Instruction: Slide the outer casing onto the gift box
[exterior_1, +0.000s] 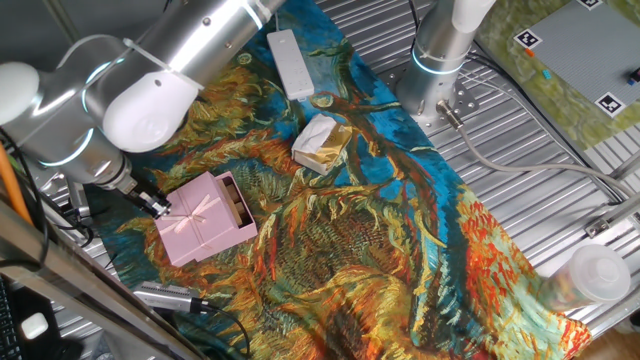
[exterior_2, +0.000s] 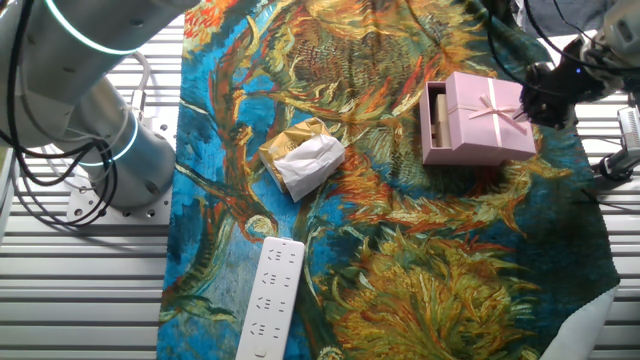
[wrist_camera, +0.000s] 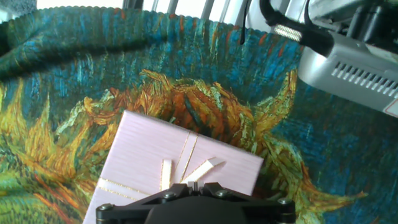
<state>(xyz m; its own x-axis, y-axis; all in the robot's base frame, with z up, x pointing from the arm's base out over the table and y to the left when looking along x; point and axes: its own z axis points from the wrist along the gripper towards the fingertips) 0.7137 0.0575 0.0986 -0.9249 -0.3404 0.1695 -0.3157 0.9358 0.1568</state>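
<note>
A patterned sunflower cloth (exterior_1: 400, 260) is covering the ribbed metal desk (exterior_1: 540, 200), and the silver robot arm (exterior_1: 150, 70) is reaching across its left side in one fixed view. The outer casing (exterior_1: 200, 222) is lying on the cloth near the left edge, bow upward, with the gift box (exterior_1: 237, 203) showing as a wide strip at its open right side, so the sleeve is sitting only partly over the tray. The end effector (exterior_1: 155, 203) is touching or just beside the casing's left edge; its fingers are pressed together.

To finish well, the push should be running straight along the sleeve's axis, low and centred on the edge, so the casing is not twisting or dragging the tray with it across the cloth.

A cream-and-gold wrapped lump (exterior_1: 322, 143) and a white bar (exterior_1: 291, 62) are lying farther off. No readable writing or brand is showing anywhere.
</note>
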